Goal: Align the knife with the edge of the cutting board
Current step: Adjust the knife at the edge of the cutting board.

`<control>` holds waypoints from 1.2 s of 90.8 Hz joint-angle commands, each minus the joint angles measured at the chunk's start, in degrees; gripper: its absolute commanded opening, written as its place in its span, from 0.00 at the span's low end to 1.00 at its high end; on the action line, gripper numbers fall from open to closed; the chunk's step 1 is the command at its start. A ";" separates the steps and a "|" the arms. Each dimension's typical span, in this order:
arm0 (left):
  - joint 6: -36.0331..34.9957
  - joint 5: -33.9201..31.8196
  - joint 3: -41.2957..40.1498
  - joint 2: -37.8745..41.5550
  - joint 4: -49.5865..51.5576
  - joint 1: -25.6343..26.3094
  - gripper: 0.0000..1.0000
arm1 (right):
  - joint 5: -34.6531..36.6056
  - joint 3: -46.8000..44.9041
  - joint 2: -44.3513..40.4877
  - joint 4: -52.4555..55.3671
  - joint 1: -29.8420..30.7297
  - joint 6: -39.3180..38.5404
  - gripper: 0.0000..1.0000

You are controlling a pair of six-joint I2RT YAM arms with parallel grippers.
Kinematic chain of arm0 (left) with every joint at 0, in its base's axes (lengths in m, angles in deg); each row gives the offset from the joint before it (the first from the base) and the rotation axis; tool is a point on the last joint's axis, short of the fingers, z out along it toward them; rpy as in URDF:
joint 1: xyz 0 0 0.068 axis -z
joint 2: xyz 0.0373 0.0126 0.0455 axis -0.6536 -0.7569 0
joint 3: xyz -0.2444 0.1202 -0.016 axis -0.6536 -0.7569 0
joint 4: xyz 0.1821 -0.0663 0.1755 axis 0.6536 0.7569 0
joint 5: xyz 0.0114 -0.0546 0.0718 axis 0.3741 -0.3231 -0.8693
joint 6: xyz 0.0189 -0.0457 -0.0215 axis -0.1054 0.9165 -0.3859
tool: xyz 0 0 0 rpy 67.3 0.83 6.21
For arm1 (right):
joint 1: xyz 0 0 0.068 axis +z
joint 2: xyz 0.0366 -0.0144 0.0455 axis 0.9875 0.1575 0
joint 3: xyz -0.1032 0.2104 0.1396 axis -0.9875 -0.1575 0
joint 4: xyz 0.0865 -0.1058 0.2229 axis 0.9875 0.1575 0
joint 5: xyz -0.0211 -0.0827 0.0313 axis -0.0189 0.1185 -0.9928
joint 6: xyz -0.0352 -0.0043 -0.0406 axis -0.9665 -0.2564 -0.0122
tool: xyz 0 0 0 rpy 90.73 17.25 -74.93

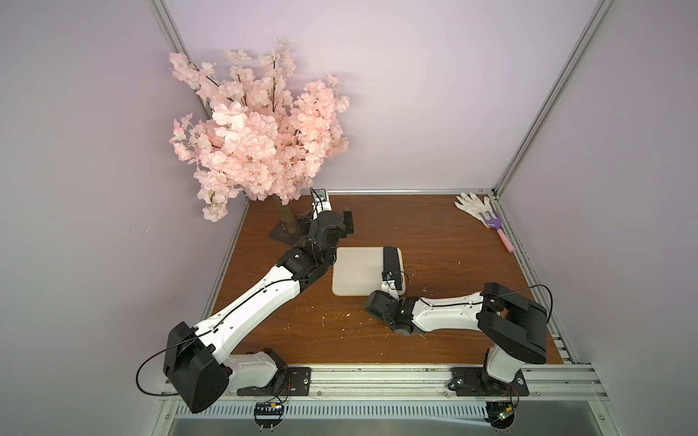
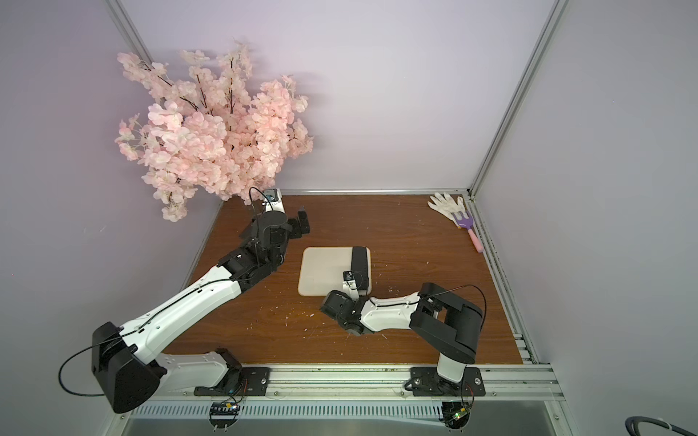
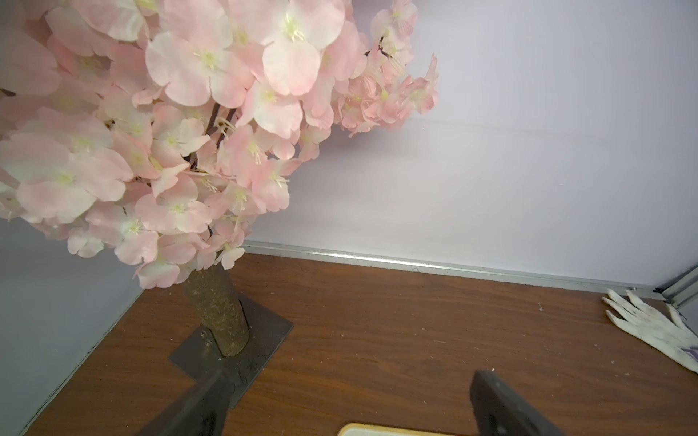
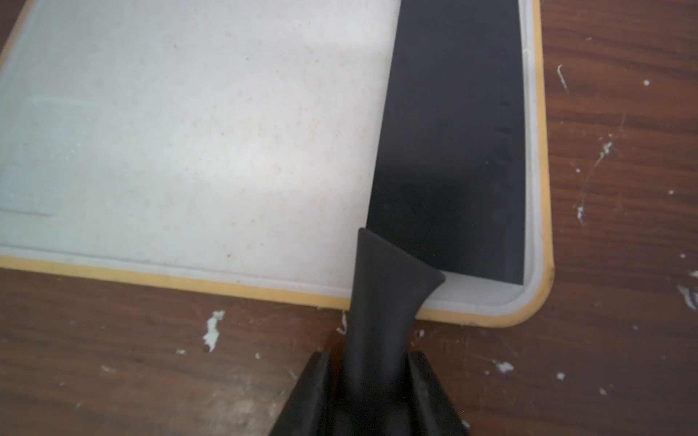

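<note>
Knife (image 4: 453, 132) matte-black, broad blade flat on smooth cream cutting board (image 4: 189, 132).

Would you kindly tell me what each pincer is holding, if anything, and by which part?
The right pincer grips the knife by its handle; the left pincer holds nothing.

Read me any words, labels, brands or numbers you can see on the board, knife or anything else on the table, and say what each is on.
No readable text in any view.
On the board: only a faint embossed rectangle, no letters legible.
On the knife: faint marks near the blade's edge, too blurred to read.
On the glove and rake: no print visible.
</note>
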 commanded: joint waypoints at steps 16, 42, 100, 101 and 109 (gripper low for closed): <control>-0.28 -0.26 -0.33 -0.47 -0.51 -0.86 1.00 | 2.01 -0.66 -0.78 4.37 0.23 2.75 0.29; -0.13 0.17 -0.24 -0.32 -0.49 -1.05 1.00 | 5.56 1.18 0.27 8.29 1.54 8.14 0.18; 0.14 0.43 -0.23 -0.27 -0.45 -1.24 1.00 | 6.60 2.54 1.61 7.94 1.89 8.74 0.19; 0.14 0.44 -0.24 -0.25 -0.45 -1.24 1.00 | 6.65 2.61 1.67 7.94 1.88 8.71 0.19; 0.09 0.44 -0.19 -0.19 -0.45 -1.24 1.00 | 6.84 3.06 2.10 8.14 1.82 8.94 0.19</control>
